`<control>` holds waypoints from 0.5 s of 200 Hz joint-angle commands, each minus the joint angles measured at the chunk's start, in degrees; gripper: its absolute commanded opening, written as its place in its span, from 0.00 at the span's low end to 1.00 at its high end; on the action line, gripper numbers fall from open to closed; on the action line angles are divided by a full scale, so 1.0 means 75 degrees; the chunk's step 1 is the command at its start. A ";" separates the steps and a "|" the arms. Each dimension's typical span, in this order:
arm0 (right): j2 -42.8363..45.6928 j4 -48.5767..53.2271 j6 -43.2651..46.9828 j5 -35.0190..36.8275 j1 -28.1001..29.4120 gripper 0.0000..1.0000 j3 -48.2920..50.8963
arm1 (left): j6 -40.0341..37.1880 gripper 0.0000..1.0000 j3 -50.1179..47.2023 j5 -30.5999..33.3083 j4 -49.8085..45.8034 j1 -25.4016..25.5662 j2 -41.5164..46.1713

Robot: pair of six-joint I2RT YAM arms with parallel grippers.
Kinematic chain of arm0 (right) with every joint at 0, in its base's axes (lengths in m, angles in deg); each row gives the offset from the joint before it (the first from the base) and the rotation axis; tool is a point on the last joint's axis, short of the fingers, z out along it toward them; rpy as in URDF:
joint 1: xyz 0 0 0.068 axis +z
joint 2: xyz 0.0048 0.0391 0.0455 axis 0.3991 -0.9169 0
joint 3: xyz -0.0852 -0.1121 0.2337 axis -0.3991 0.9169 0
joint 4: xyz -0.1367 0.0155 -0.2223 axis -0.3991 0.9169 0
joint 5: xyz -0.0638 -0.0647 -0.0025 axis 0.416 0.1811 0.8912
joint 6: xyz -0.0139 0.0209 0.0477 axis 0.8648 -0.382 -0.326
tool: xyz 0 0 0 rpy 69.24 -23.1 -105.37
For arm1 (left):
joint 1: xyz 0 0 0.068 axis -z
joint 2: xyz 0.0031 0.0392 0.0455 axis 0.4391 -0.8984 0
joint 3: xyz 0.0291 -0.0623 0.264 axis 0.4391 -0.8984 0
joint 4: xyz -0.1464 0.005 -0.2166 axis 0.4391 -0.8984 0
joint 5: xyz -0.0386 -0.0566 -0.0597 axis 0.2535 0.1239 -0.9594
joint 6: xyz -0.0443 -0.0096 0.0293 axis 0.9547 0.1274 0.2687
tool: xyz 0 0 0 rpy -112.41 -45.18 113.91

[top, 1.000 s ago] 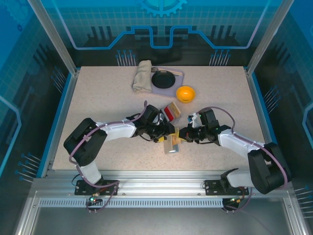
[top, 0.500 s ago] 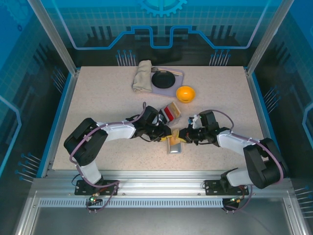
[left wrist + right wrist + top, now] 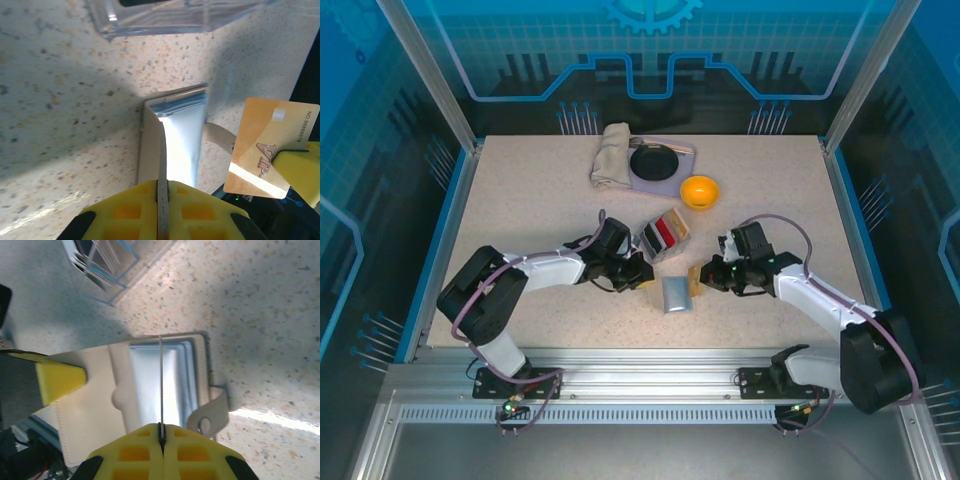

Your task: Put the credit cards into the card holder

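Left wrist — my left claw (image 3: 162, 192) clamps the card holder (image 3: 176, 131) by its flap. Beside it, my right claw (image 3: 161, 434) grips a gold card (image 3: 265, 150).

One card holder (image 3: 675, 295), two gold cards (image 3: 265, 150), one box (image 3: 663, 234), one bowl (image 3: 700, 191), one towel (image 3: 612, 155).

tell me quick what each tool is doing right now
Left tool: closed on the card holder flap.
Right tool: closed on the gold card.

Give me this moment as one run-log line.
left gripper: shut on card holder flap, holder open | right gripper: shut on gold card | status: card near holder, not yet in a slot
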 commanded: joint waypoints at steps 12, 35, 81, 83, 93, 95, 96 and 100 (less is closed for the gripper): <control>-0.0329 0.0504 0.0357 0.0700 0.0349 0.02 -0.0219 | -0.0754 0.12 -0.0197 0.0266 -0.0700 -0.0085 0.0230; -0.0491 0.0386 0.0363 0.0693 0.0450 0.02 -0.0221 | -0.0828 0.13 -0.0213 0.0272 -0.0714 -0.0092 0.0161; -0.0766 0.0050 0.0338 0.0427 0.0563 0.02 -0.0270 | -0.0827 0.13 -0.0226 0.0254 -0.0655 -0.0096 0.0032; -0.0771 0.0030 0.0336 0.0408 0.0573 0.02 -0.0275 | -0.0828 0.13 -0.0220 0.0244 -0.0661 -0.0097 0.0031; -0.0769 -0.0038 0.0303 0.0338 0.0615 0.02 -0.0292 | -0.0828 0.13 -0.0203 0.0253 -0.0661 -0.0097 0.0019; -0.0769 -0.0039 0.0301 0.0339 0.0619 0.02 -0.0290 | -0.0828 0.13 -0.0194 0.0254 -0.0665 -0.0091 0.0013; -0.0763 -0.0039 0.0306 0.0333 0.0628 0.02 -0.0318 | -0.0823 0.13 -0.0198 0.0254 -0.0666 -0.0094 0.0010; -0.0758 -0.0030 0.0291 0.0347 0.0653 0.02 -0.0342 | -0.0816 0.13 -0.0189 0.0255 -0.0667 -0.0097 0.0007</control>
